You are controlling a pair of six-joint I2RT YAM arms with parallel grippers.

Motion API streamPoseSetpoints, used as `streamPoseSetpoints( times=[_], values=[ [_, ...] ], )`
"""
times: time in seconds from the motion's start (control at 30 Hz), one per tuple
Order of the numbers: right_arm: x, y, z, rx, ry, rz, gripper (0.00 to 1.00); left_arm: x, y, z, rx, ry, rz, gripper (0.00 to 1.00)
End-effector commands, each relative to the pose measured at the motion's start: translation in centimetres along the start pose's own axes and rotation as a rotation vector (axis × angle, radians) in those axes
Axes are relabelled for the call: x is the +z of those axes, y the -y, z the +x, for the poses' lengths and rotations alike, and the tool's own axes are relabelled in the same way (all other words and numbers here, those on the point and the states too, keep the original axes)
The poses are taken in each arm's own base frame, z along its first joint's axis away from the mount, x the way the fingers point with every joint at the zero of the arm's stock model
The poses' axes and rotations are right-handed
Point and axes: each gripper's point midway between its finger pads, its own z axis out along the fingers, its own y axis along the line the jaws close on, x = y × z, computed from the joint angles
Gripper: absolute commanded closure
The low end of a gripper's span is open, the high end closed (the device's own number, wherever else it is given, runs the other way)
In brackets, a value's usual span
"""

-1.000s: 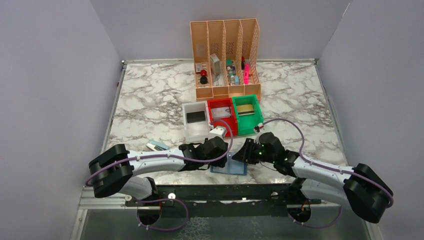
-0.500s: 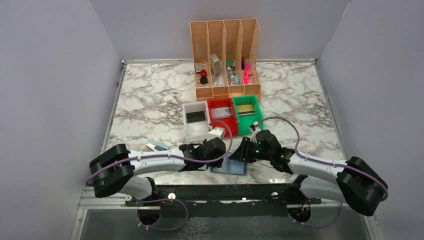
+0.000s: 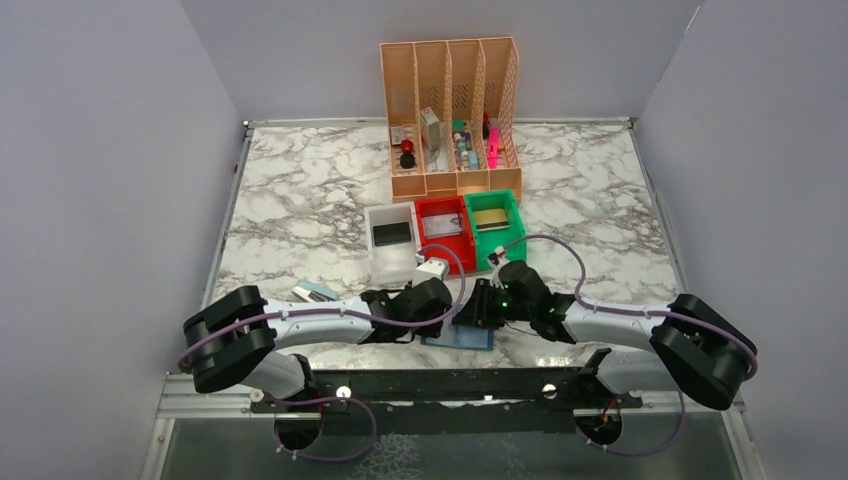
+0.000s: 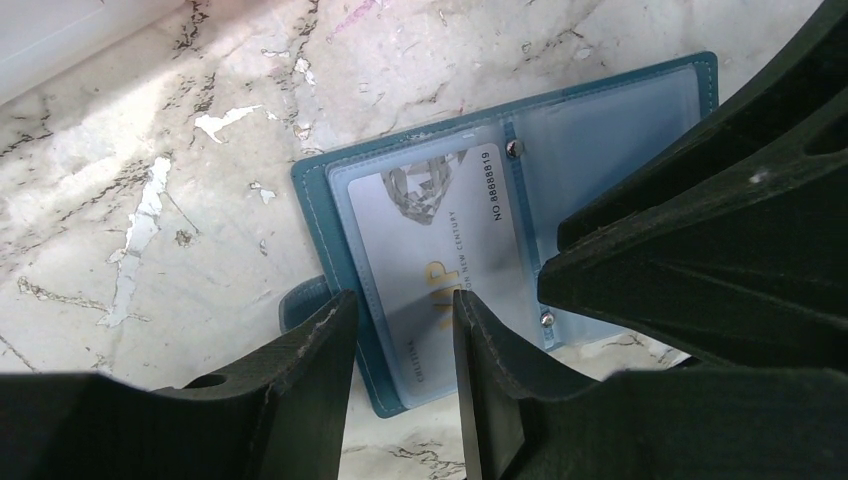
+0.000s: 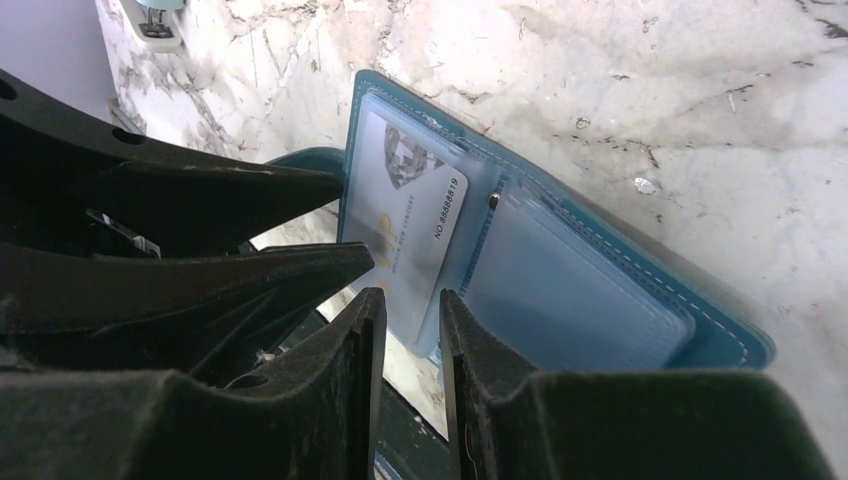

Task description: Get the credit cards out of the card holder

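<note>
The teal-blue card holder (image 3: 458, 337) lies open on the marble near the front edge. In the left wrist view its (image 4: 590, 140) left clear pocket holds a silvery-grey "VIP" credit card (image 4: 430, 240). The right pocket looks empty. My left gripper (image 4: 403, 300) is open with a narrow gap, low over the card's near end. My right gripper (image 5: 410, 300) is open a slit, close over the card (image 5: 405, 215) and the wallet's (image 5: 590, 290) middle fold. Both grippers (image 3: 440, 300) (image 3: 482, 305) nearly touch above the wallet. No gold card shows in the wallet.
White (image 3: 377, 262), red (image 3: 457, 244) and green (image 3: 512, 250) bins stand just behind the grippers; the green one holds a flat tan piece (image 3: 489, 218). A peach mesh organizer (image 3: 450, 60) stands at the back. A small flat item (image 3: 315, 291) lies left.
My right gripper has moved left, closer to the left gripper and over the wallet. The left arm and the wallet have hardly moved.
</note>
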Motion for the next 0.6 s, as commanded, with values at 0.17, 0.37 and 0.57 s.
streamPoseSetpoints(
  times=[0.17,0.37,0.57],
  values=[
    [1.4,-0.4,-0.1,0.018,-0.015,0.005,0.71,0.4,-0.4,0.7,0.03,-0.019,-0.013,0.6],
    [2.1,0.6,0.4,0.04,-0.032,0.036,0.73,0.3,0.1,0.6,0.047,-0.026,0.005,0.68],
    [2.3,0.4,0.4,0.052,-0.027,0.017,0.77,0.3,0.3,0.7,0.063,-0.036,0.02,0.76]
  ],
)
